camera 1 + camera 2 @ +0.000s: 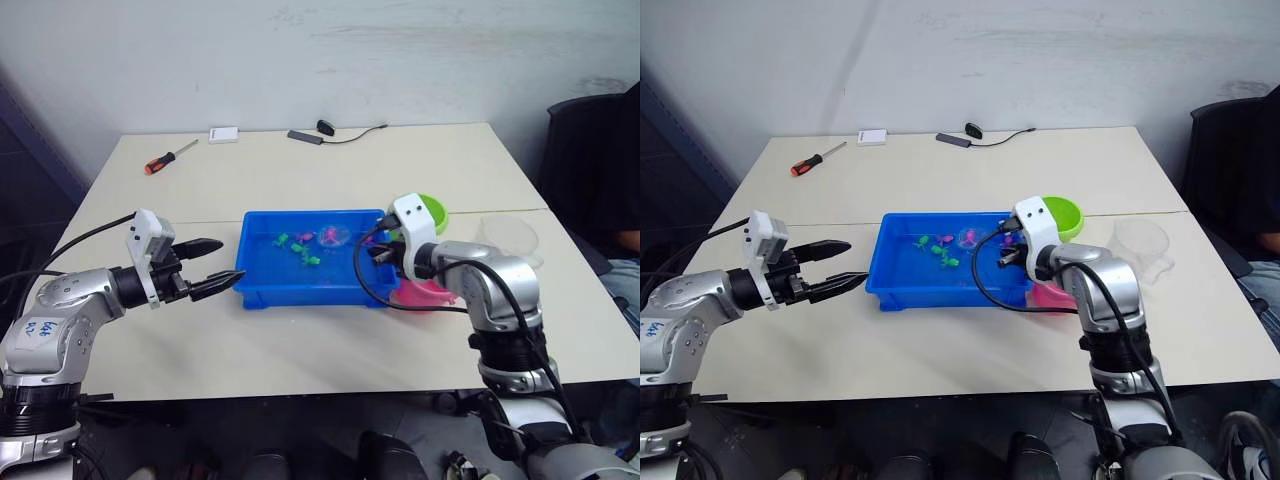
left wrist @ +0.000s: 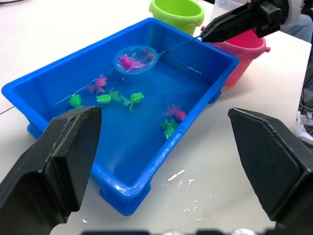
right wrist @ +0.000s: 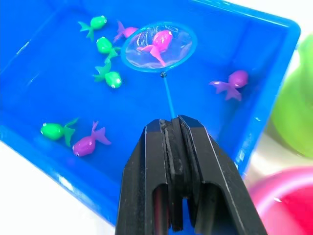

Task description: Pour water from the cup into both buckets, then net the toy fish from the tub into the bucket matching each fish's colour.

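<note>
The blue tub (image 1: 262,290) sits mid-table with several green and pink toy fish (image 2: 134,98) in water. My right gripper (image 3: 175,128) is shut on the thin stick of the net (image 3: 159,46), whose hoop holds a pink fish (image 3: 160,41) over the tub's far end. The pink bucket (image 2: 249,51) and the green bucket (image 2: 177,12) stand by the tub's right end, beside my right wrist. The clear cup (image 1: 508,238) stands right of the buckets. My left gripper (image 1: 216,266) hangs open just left of the tub, holding nothing.
An orange-handled screwdriver (image 1: 165,159), a small white box (image 1: 223,134) and a black cable with a plug (image 1: 325,131) lie at the table's far edge. A dark chair and a seated person (image 1: 612,190) are at the right. Spilled water drops (image 2: 182,182) lie near the tub.
</note>
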